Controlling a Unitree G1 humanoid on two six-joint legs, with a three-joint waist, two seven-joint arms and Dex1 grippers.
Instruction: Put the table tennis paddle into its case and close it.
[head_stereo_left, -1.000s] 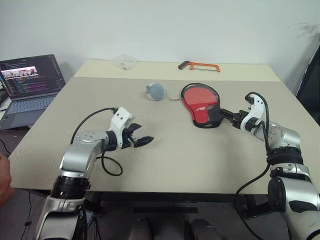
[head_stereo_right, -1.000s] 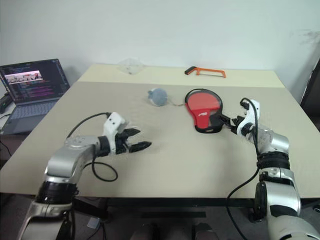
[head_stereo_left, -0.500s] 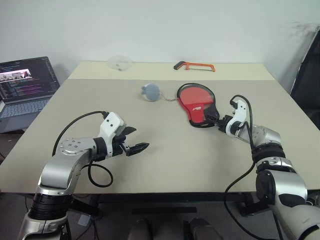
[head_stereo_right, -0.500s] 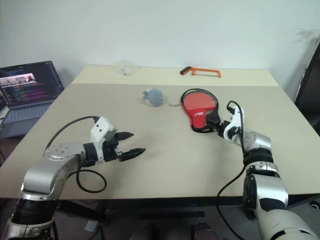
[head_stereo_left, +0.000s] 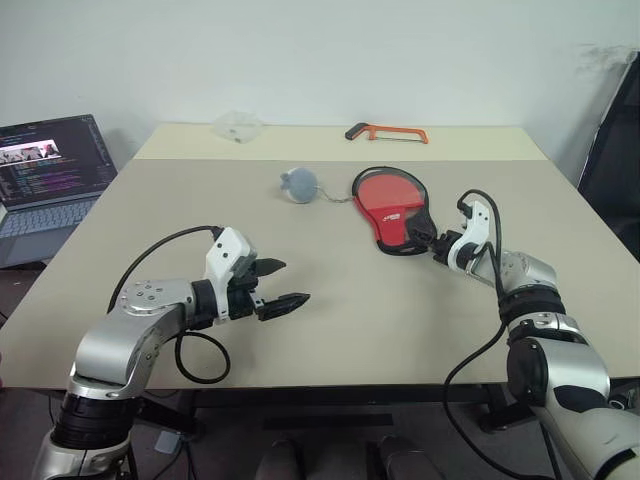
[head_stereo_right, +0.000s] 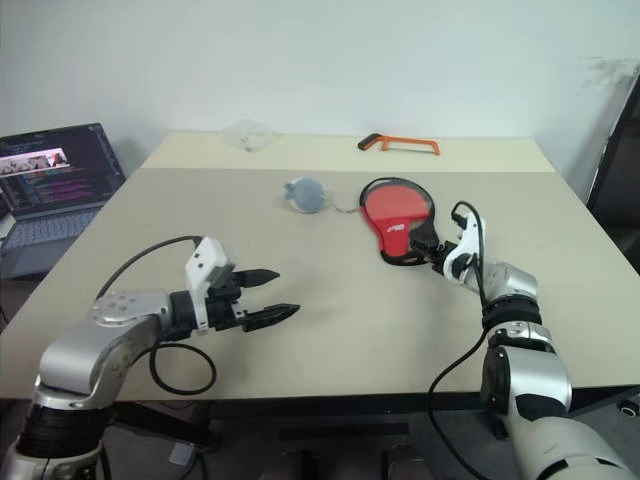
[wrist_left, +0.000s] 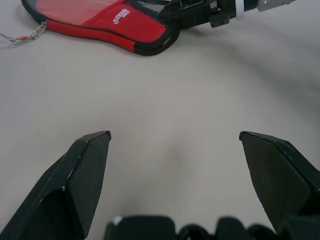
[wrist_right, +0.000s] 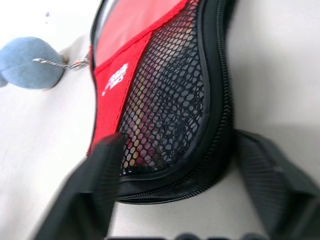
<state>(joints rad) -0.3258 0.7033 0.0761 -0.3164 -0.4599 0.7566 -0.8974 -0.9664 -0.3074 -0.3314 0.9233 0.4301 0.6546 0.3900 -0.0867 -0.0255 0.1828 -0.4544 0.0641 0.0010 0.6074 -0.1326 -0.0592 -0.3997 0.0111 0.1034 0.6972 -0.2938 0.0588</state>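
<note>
The case (head_stereo_left: 390, 200) lies flat on the table (head_stereo_left: 330, 360), right of the middle, red side with white logo and black mesh facing up. Its blue round plush ball rests to its left on a thin chain. Behind the mesh (wrist_right: 165, 110) a light, red-striped shape shows: the handle of the table tennis paddle inside the case. My right gripper (head_stereo_left: 428, 240) is at the case's narrow end, one finger against each side of it. Well short of the case, my left gripper (head_stereo_left: 292, 282) hovers open and empty over bare table at the near left.
An orange-framed hacksaw (head_stereo_left: 386, 131) lies at the table's far edge, and a clear plastic item (head_stereo_left: 237, 125) sits at the far left. An open laptop (head_stereo_left: 50, 170) stands on a lower surface beyond the table's left edge.
My right gripper has stayed at the case's narrow end. The left arm has drawn back a little, still open. The camera has shifted.
</note>
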